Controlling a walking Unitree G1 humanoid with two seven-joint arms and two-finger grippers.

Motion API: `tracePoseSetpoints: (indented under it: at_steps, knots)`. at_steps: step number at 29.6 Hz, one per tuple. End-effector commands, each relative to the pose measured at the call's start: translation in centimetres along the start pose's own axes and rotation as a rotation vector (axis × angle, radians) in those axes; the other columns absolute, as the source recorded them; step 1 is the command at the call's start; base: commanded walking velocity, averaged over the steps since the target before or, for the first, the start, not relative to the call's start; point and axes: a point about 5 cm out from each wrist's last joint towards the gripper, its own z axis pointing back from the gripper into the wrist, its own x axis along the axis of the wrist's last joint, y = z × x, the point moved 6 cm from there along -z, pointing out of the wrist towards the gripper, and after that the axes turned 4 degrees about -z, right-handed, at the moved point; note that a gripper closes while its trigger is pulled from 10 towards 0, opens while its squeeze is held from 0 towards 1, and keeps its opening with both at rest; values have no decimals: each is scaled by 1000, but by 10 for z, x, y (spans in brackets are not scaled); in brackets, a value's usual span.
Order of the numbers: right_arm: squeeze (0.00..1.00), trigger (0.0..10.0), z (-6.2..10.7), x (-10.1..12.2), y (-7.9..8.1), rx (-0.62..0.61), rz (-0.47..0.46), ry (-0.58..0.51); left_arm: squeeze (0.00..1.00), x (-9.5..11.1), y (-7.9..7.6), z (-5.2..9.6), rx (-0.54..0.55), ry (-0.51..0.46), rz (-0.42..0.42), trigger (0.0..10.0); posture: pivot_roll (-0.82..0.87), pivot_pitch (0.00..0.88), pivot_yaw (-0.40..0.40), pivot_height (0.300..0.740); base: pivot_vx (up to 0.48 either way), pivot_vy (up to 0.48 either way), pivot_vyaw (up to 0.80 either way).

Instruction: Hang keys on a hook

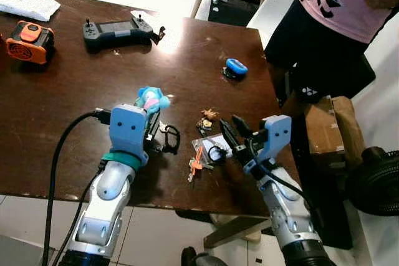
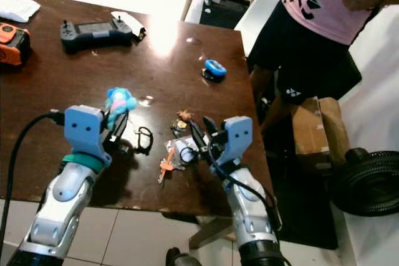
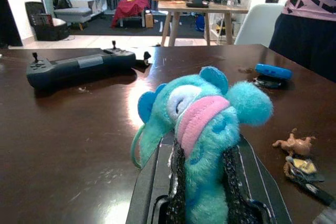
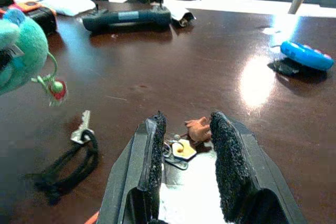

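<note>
Left end effector [image 1: 149,111] grips a plush keychain [image 3: 202,129] above the tabletop [image 1: 56,98]; right end effector [image 4: 185,153] hovers part-open, empty, keys [image 1: 206,151] just beneath, fingers pointing level.

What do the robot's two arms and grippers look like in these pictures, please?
Both arms are silver with dark joints. The left arm has a teal wrist band and thick black cables; its gripper has a light-blue housing. The right gripper has the same blue housing, long black fingers with rough textured pads, and thin black wiring.
</note>
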Motion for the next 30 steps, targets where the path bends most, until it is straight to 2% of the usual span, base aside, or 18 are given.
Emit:
tracePoseSetpoints:
  at_steps: [1, 30]
  knots:
    - [0, 10000, 4, -6, -3, -4, 7, 21, 0, -6, -6, 2, -11, 15, 13, 10000, -70, 49, -104, 740, -382, 0, 0]
    - [0, 10000, 2, -14, 3, 31, 34, 55, 0, -5, -10, 0, -29, 10, 0, 10000, -69, 59, -87, 740, -348, 0, 0]
